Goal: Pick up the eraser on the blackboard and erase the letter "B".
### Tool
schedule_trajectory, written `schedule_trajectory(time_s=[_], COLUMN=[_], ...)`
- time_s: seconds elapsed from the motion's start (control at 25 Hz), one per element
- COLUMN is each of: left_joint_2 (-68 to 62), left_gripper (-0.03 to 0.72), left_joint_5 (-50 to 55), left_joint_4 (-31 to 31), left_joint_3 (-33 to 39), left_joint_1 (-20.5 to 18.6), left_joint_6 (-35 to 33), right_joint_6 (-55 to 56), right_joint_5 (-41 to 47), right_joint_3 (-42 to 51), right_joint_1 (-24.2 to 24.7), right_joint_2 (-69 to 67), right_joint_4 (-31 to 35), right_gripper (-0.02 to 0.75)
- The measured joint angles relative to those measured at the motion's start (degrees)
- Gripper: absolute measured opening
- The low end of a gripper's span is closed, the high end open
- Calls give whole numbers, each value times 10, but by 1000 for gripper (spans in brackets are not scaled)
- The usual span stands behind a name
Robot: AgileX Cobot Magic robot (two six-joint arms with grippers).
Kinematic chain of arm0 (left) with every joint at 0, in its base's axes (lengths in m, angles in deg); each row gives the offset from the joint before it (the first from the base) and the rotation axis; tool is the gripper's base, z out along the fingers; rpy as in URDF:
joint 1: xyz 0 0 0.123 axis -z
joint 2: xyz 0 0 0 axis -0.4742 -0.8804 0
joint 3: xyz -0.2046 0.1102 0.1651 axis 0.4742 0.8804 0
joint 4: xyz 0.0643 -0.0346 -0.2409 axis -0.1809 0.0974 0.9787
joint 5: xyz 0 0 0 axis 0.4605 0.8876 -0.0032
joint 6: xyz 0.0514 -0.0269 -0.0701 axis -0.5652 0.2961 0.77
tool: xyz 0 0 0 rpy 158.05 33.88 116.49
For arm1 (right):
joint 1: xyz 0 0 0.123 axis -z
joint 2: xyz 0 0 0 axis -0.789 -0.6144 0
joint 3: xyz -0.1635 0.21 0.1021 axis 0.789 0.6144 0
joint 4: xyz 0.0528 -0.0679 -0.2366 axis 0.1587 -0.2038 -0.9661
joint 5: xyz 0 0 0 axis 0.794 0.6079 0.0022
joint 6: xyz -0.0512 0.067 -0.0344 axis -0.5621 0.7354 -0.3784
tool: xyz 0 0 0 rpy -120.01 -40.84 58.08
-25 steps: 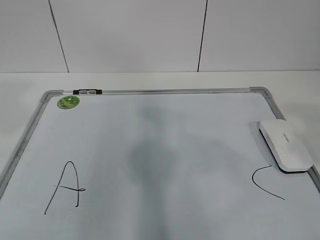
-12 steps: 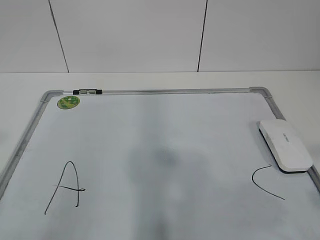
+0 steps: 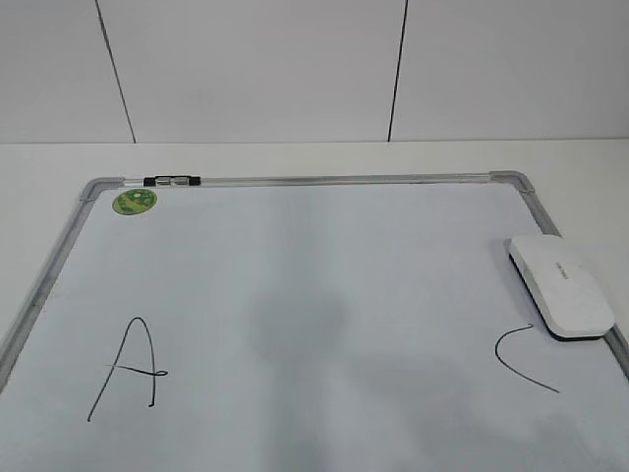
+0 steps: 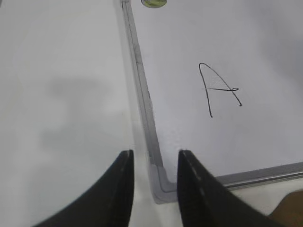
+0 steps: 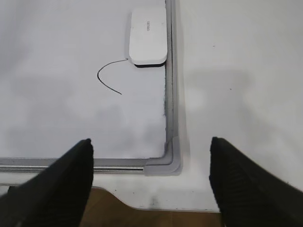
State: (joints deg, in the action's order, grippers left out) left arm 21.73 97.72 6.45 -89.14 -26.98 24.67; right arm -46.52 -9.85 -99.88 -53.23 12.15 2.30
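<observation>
Eraser (image 5: 148, 36) lies flat on the whiteboard (image 5: 57, 118) against its right frame, at twelve o'clock from the right hand (image 5: 150, 182), long axis running straight away from it. That hand is spread wide, empty, and nearer; left hand (image 4: 154, 187) is narrowly parted, empty.

Free room and obstacles. Ahead of the right gripper (image 5: 150, 187), whose jaws stand wide apart, the near corner of the whiteboard (image 5: 163, 165) lies between the fingers; beyond it the board surface runs bare up to the curved "C" (image 5: 108, 78). The eraser (image 5: 148, 36) lies flat farther ahead, against the board's frame rail, touching the C's upper end. Ahead of the left gripper (image 4: 154, 182), jaws narrowly parted, the board's other near corner sits between the fingers. The "A" (image 4: 215, 87) lies ahead to its right, a green disc (image 4: 154, 3) far ahead.
</observation>
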Motion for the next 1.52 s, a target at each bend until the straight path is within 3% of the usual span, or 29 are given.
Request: schedule_trajectory(time_s=[0.44,1.52], left_joint_2=[52,52], left_gripper=[236,236], left_joint_5=[-60,-61], left_joint_4=[-11,-11], left_joint_3=[32,32], left_joint_1=[0,0], left_joint_6=[0,0], right_joint_6=[0,-1], right_joint_5=[-60,-66], right_joint_3=[43,47], right_joint_1=[0,0], right_joint_2=[20,20], right_joint_4=[-10,-53], right_gripper=[586,585])
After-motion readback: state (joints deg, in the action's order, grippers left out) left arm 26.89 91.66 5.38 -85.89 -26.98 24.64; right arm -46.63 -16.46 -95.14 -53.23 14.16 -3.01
